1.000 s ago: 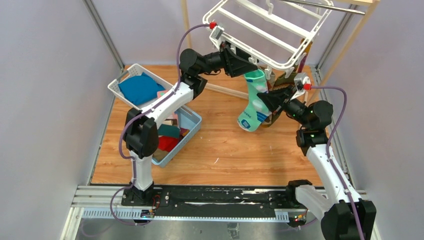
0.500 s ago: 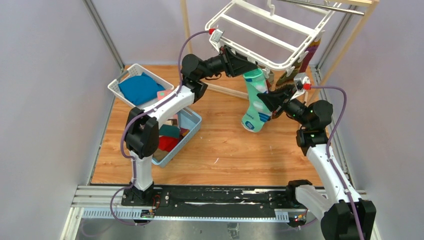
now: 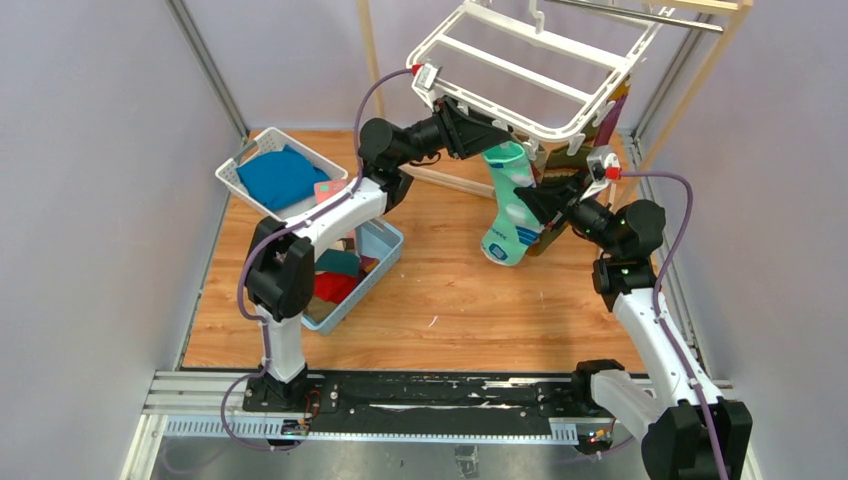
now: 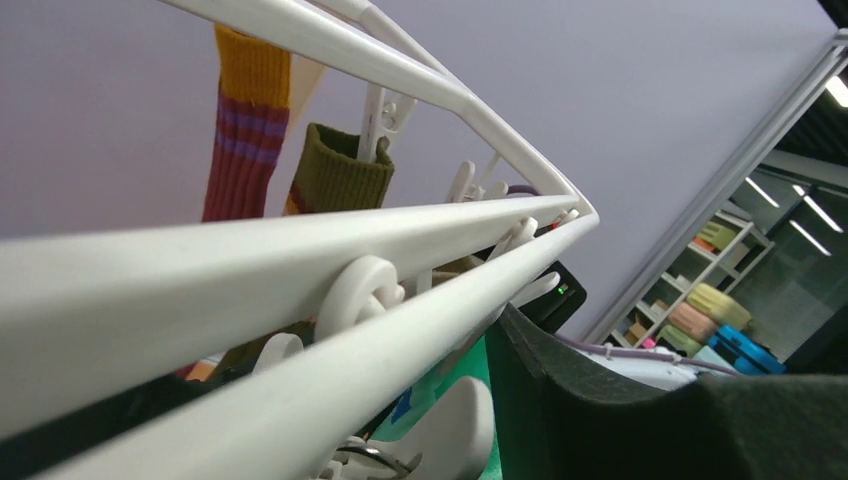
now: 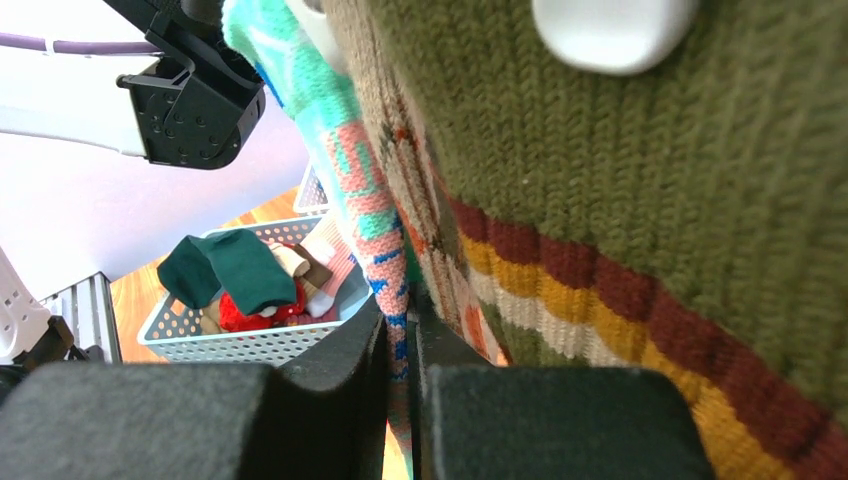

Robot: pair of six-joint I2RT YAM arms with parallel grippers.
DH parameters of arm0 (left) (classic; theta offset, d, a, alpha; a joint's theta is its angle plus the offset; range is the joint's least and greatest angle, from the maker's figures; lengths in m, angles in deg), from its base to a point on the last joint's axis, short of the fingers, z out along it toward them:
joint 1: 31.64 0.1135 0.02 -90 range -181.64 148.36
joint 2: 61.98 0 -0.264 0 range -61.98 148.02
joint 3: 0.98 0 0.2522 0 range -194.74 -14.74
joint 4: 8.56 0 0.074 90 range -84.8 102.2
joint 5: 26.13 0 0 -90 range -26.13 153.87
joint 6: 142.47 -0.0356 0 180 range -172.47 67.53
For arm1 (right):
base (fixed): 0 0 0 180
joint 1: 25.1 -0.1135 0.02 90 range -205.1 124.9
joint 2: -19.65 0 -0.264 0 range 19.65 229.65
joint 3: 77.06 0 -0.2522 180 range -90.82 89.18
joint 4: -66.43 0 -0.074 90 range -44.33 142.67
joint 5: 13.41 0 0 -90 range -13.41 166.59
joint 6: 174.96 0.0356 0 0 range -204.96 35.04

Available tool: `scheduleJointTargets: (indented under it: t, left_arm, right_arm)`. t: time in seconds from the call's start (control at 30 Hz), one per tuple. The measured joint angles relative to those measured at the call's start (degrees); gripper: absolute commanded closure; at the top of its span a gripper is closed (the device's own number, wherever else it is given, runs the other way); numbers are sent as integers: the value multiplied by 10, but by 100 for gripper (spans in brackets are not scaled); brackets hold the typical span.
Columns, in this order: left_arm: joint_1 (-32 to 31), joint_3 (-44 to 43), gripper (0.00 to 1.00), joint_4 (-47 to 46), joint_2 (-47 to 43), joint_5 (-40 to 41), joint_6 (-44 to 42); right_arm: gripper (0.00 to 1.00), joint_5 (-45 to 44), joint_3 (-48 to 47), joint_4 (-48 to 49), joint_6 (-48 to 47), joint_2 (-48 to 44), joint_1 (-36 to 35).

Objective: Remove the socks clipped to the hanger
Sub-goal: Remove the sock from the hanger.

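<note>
The white hanger (image 3: pixel 520 75) hangs tilted from the rod at the back. From its near edge a teal patterned sock (image 3: pixel 505 205) hangs from a clip (image 4: pixel 455 430). My left gripper (image 3: pixel 492 135) sits at that clip just under the frame's bar (image 4: pixel 330 250). Only one black finger (image 4: pixel 600 400) shows, so its grip is unclear. My right gripper (image 3: pixel 535 200) is shut on the teal sock (image 5: pixel 350 170) lower down, with the fabric pinched between its pads (image 5: pixel 330 380). An olive striped sock (image 5: pixel 620 200) hangs clipped right behind, and a maroon and yellow sock (image 4: pixel 240 130) hangs further back.
A white basket (image 3: pixel 232 178) holding a blue cloth stands behind a blue basket (image 3: pixel 385 262) of loose socks at the left. Wooden rack poles (image 3: pixel 368 60) and a metal rod (image 3: pixel 640 15) carry the hanger. Grey walls close in on both sides.
The hanger's near edge is about where it was, and so is my left gripper. The teal sock still hangs, held by the right gripper.
</note>
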State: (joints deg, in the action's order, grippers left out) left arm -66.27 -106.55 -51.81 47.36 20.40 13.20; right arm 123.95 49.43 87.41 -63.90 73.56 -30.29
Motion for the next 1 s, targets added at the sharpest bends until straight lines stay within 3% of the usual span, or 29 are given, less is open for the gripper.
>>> scheduleJointTargets:
  t: [0.2, 0.43, 1.0]
  left_arm:
    - [0, 27, 41, -28, -5, 15, 12]
    - [0, 44, 19, -48, -8, 32, 15]
    - [3, 41, 11, 9, -12, 13, -149]
  right_arm:
    - [92, 0, 0, -9, -1, 0, 0]
    - [92, 0, 0, -16, -1, 0, 0]
    - [92, 1, -1, -20, 0, 2, 1]
